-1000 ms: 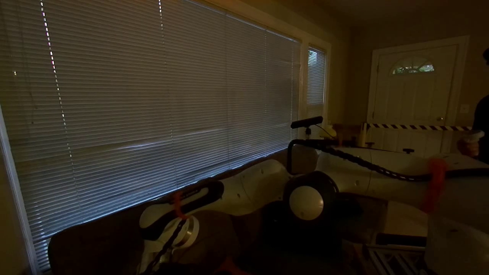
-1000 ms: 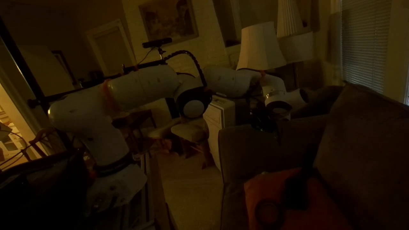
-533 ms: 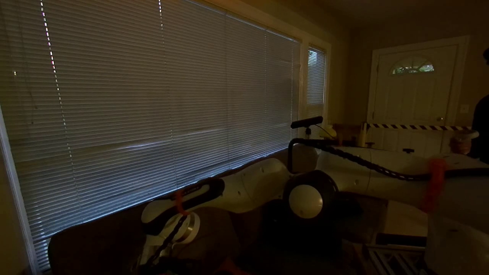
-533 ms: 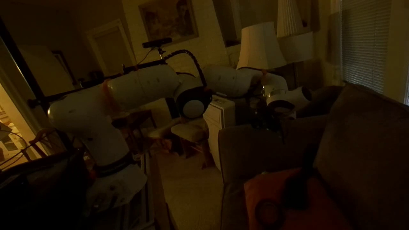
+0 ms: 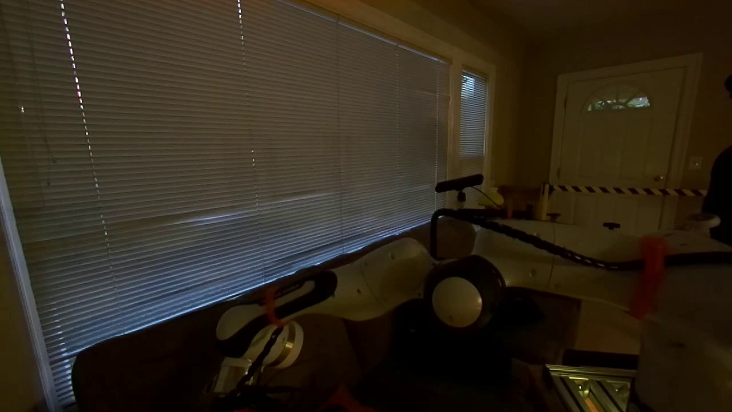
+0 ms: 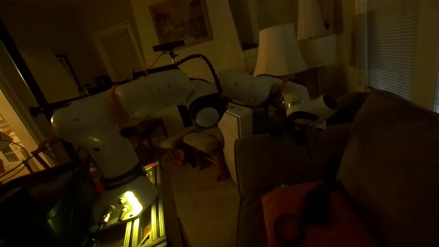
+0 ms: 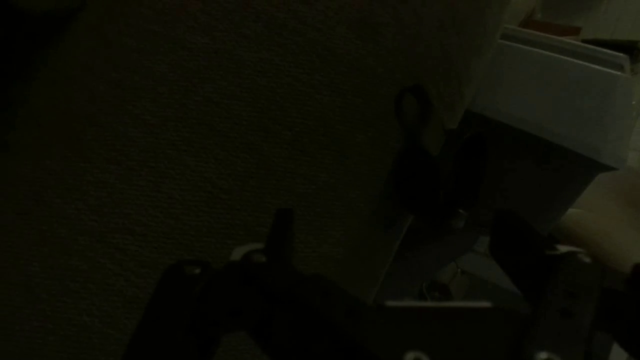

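Note:
In the wrist view my gripper (image 7: 394,214) stands open, its two dark fingers far apart. Ahead of the gap lies a black object (image 7: 415,177) with a loop at its upper end. It is too dark to name, and I cannot tell whether a finger touches it. It rests by the edge of the brown sofa arm (image 7: 225,125), whose woven cloth fills the left of that view. In an exterior view the gripper (image 6: 301,139) hangs as a dark shape over the sofa arm (image 6: 267,154). Nothing is seen held.
An orange cushion (image 6: 281,202) on the sofa bears a black ring (image 6: 276,228) and another dark item (image 6: 317,206). Behind the sofa arm stand a white cabinet (image 6: 229,123) and a lamp (image 6: 279,49). Blinds (image 5: 257,143) cover the window. A person (image 5: 721,194) stands at the edge.
The wrist and gripper have shifted slightly right in the second exterior view. Bright light now falls on the robot's base and its metal frame. The person's hand has dropped lower.

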Tool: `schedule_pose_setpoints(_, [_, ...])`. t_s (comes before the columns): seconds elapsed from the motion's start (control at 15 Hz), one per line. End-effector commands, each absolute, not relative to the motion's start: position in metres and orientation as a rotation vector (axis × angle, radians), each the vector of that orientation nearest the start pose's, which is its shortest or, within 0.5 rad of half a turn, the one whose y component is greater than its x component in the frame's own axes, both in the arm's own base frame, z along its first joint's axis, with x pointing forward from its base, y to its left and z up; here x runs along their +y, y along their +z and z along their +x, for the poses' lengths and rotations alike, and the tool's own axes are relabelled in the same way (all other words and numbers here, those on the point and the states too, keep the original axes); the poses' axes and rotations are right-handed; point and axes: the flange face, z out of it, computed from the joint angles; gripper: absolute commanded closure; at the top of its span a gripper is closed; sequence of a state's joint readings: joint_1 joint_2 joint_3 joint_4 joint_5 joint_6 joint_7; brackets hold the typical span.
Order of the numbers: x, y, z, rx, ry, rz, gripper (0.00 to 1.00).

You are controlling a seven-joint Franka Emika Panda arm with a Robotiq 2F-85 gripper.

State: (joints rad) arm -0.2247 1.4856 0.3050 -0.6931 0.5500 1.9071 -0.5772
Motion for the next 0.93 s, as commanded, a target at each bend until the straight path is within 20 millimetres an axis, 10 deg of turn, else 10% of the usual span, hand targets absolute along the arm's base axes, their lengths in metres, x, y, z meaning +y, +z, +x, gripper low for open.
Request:
schedule_pose_setpoints(0.0, [-0.01,0.024,0.752,-0.17,-0.008,-2.263,0.0])
schedule_pose_setpoints(0.87, [0.029,0.021,0.729,-0.251,0.189,-2.112,0.0])
